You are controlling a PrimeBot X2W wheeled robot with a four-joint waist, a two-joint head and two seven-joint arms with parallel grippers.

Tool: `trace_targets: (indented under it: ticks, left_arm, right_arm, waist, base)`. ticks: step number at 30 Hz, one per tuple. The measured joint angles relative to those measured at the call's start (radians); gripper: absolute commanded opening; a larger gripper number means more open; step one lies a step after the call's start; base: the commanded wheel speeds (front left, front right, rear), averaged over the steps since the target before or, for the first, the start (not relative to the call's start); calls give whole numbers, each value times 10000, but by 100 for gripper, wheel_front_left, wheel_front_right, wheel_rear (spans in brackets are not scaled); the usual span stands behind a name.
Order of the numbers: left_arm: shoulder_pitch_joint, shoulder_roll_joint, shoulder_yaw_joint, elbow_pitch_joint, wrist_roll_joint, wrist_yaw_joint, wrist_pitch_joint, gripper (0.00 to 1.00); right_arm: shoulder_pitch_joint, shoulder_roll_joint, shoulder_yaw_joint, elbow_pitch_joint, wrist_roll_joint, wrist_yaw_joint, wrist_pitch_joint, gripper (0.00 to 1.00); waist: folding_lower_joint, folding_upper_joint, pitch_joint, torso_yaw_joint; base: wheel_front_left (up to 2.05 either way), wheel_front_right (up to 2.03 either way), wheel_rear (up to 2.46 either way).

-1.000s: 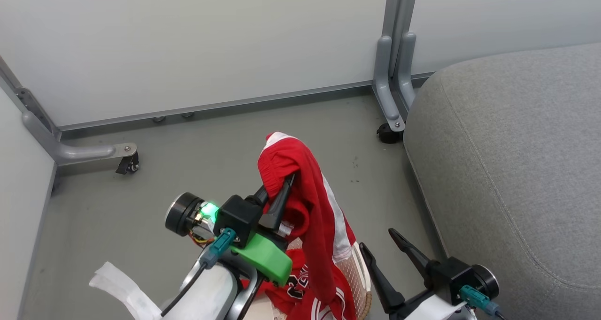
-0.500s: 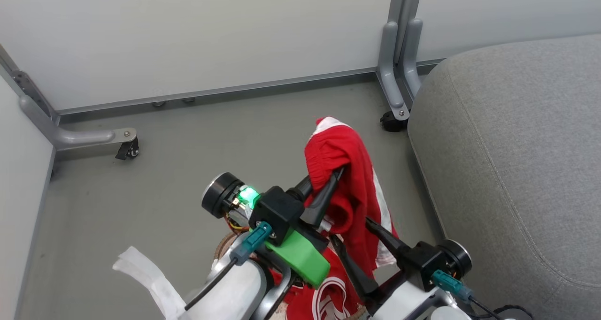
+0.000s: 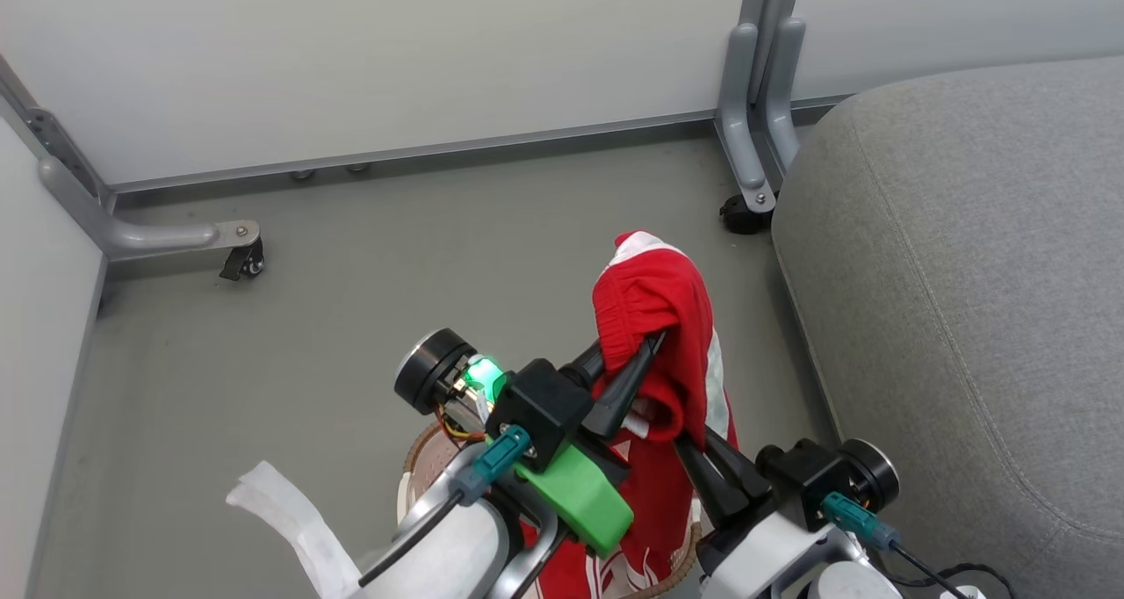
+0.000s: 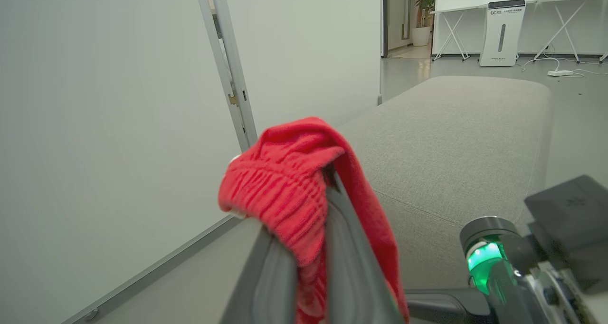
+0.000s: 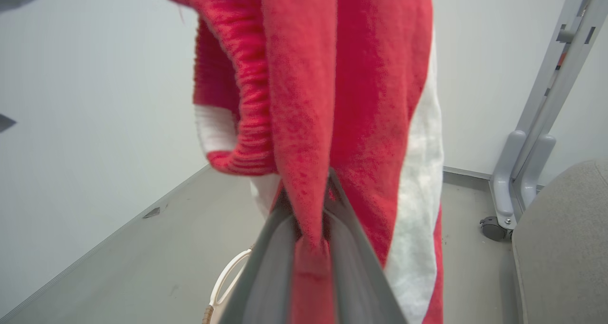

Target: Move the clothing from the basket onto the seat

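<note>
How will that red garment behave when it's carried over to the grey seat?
Probably floppy: the red garment drapes in limp folds over the left pincer. Likely light, since that and the right pincer hold it by small pinches. Its hanging tail may snag the basket.

Nothing can be read for certain. The white floor-standing unit (image 4: 502, 32) at the far end of the room carries 2 small lines of dark print, 1 along its top and 1 near its foot. Both are too small to make out. The red jersey (image 3: 606, 577) at the bottom of the head view shows white outlined shapes, cut off and not legible as letters or numbers. The dark housing (image 4: 570, 214) at the right of the left wrist view bears 1 faint emblem, not a readable word.
</note>
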Motion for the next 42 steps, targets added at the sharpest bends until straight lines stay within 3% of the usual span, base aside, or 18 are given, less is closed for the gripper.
trace_targets:
  ticks: [17,18,19,20,34,42]
  left_arm:
    - [-13,144,6,311,-107,86,-42,0]
    - [-18,157,4,320,-107,92,-56,13]
    - [-23,171,0,328,-107,102,-73,50]
    - [-25,180,0,334,-107,127,-84,100]
    - [-65,324,-48,435,-104,265,-33,100]
    - [-71,366,-127,479,-105,278,-6,100]
  right_arm:
    - [-41,-8,-19,169,265,0,0,0]
    - [-41,-8,-19,173,265,0,0,0]
    - [-41,-6,-19,176,265,0,0,0]
    - [-42,-8,-19,178,268,0,0,0]
    - [-43,-6,-90,180,337,0,0,0]
    - [38,-6,-815,198,428,0,0,0]
  waist:
    - [0,0,106,-38]
    - [0,0,108,-38]
    - [0,0,107,-39]
    - [0,0,105,-41]
    - [0,0,113,-61]
    - [0,0,41,-18]
  base:
    - [0,0,0]
    - [0,0,0]
    - [0,0,0]
    - [0,0,0]
    - [0,0,0]
    - [0,0,0]
